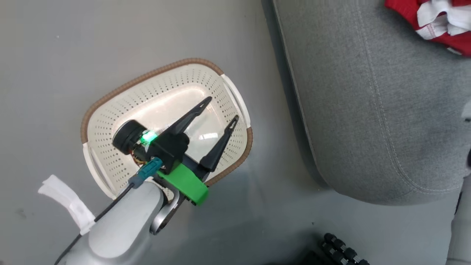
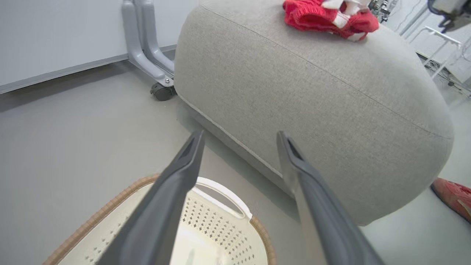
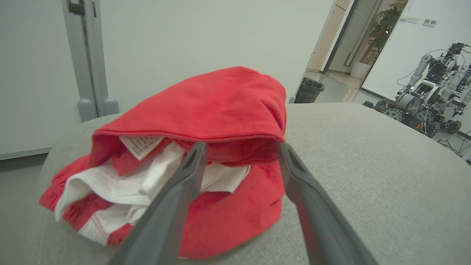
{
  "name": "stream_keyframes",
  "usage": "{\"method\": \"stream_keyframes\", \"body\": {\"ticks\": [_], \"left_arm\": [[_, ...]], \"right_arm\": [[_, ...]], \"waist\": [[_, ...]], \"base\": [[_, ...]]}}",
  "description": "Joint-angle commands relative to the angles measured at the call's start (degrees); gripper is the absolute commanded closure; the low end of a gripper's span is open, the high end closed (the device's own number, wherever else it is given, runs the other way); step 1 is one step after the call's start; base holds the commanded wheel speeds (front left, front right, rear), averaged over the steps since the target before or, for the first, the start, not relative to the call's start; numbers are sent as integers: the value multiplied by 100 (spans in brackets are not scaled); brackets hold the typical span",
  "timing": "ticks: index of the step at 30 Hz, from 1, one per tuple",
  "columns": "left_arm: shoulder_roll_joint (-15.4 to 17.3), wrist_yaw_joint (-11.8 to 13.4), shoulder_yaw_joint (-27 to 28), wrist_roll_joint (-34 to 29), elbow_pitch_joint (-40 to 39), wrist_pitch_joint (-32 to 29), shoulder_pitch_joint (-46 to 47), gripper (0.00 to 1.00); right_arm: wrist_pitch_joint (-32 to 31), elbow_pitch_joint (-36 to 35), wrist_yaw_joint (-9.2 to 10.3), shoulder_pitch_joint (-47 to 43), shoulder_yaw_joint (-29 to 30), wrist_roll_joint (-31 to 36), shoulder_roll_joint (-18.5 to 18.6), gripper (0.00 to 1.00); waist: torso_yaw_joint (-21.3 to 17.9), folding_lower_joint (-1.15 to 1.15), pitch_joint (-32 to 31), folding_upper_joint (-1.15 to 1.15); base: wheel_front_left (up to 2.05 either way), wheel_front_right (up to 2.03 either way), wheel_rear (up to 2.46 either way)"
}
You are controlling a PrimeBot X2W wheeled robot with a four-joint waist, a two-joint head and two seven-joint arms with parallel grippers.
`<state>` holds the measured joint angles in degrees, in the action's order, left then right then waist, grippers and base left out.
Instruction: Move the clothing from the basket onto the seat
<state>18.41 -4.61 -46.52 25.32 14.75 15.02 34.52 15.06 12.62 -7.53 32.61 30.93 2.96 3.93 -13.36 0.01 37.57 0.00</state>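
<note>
My left gripper hangs spread over the basket, left of the seat. My right gripper, spread too, faces the red clothing heaped on the seat's far right; another robot stands beyond.

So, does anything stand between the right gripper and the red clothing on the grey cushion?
Nothing visible does. The right gripper, open, points at the bright red and white fabric clothing, which lies on the large grey upholstered seat.
</note>
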Motion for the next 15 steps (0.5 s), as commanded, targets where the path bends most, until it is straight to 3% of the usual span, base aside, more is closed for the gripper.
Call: {"method": "stream_keyframes", "body": {"ticks": [1,6,8,10,12,15], "left_arm": [[-55,101,188,51,15,15,-254,0],[-365,398,971,-74,121,10,-1041,0],[-617,452,1598,-121,87,10,-1615,0],[-803,393,2083,-157,47,10,-2012,0],[-1154,190,3026,-326,-100,10,-2742,0],[-1339,78,3705,-530,-289,10,-3212,0]], "right_arm": [[17,-21,9,-352,-150,-51,-46,0],[17,-85,9,-1361,-674,-71,-78,0],[17,-22,9,-1849,-1122,-87,-84,0],[17,19,9,-2150,-1493,-111,-89,0],[17,-140,9,-2598,-2186,-330,-92,0],[17,-358,9,-2912,-2541,-613,-91,0]], "waist": [[168,-1,-758,0],[584,-1,-1621,0],[847,-1,-2070,0],[1036,-1,-2358,0],[1372,-1,-2903,0],[1561,-1,-3265,0]], "base": [[0,0,0],[0,0,0],[0,0,0],[0,0,0],[0,0,0],[0,0,0]]}}
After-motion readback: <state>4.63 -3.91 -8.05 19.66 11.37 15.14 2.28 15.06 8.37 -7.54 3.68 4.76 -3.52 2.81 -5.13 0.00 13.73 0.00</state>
